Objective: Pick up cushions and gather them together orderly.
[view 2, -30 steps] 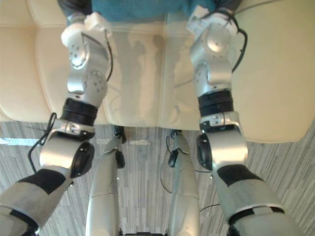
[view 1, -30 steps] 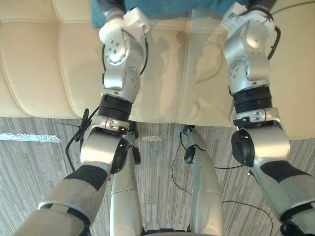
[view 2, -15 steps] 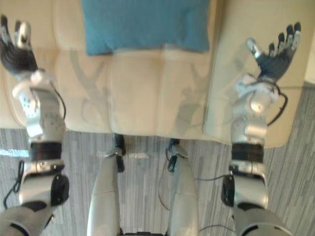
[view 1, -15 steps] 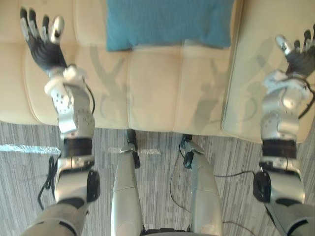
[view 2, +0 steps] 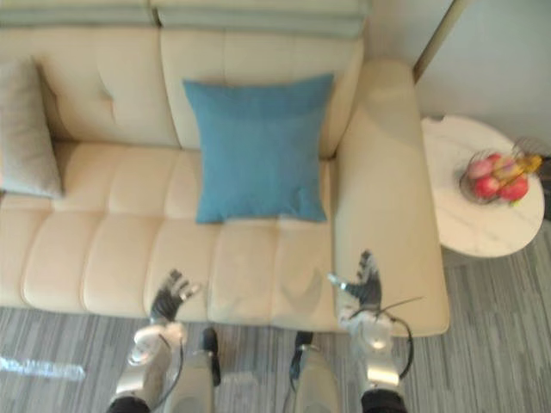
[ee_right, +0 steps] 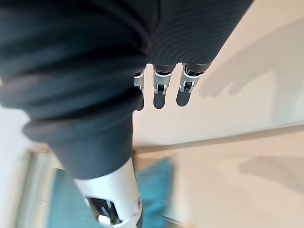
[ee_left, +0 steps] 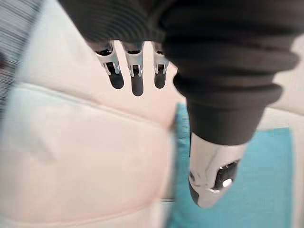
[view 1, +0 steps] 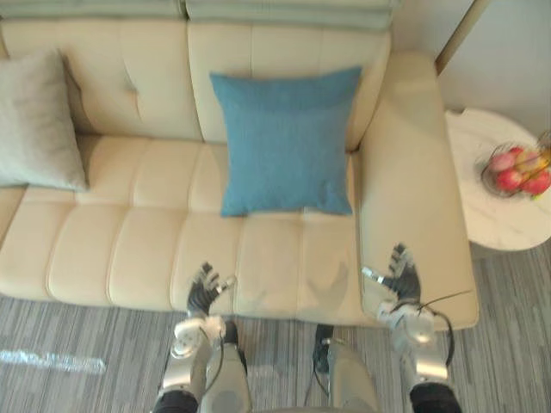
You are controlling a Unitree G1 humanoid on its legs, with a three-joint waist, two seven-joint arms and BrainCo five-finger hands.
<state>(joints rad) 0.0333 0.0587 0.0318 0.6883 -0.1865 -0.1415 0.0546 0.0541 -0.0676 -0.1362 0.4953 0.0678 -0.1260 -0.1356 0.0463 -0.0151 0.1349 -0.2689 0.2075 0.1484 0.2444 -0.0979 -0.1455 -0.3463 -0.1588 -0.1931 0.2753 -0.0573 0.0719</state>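
A teal-blue square fabric cushion (view 1: 286,142) stands upright on the cream leather sofa (view 1: 120,249). It leans back against the right-hand backrest panel, and its lower edge rests on the seat. Its weave looks fine and even, its corners are slightly pointed, and its face is smooth without creases. Its right edge sits just beside the broad right armrest.

Well apart from it, at the far left end of the seat, a pale grey fabric cushion (view 1: 34,120) also leans against the backrest. This one is softer in outline and partly cut off by the edge of the view. The padded seat between the two cushions is bare.

Both of the robot's hands are low at the near edge of the sofa, well short of either cushion. The left hand (view 1: 203,292) is over the front lip of the seat, below the teal cushion's left side. Its fingers (ee_left: 137,76) are straight and spread and hold nothing. The right hand (view 1: 401,282) is over the near end of the right armrest. Its fingers (ee_right: 161,92) are likewise stretched out and relaxed, with the thumb held apart. In each wrist view a patch of teal shows beyond the thumb, some way off from the hand.

To the right of the sofa stands a round white marble tabletop (view 1: 491,219). It carries a bowl of red and yellow fruit (view 1: 516,169) near its far right edge. Grey striped carpet (view 1: 69,344) runs along the front of the sofa.
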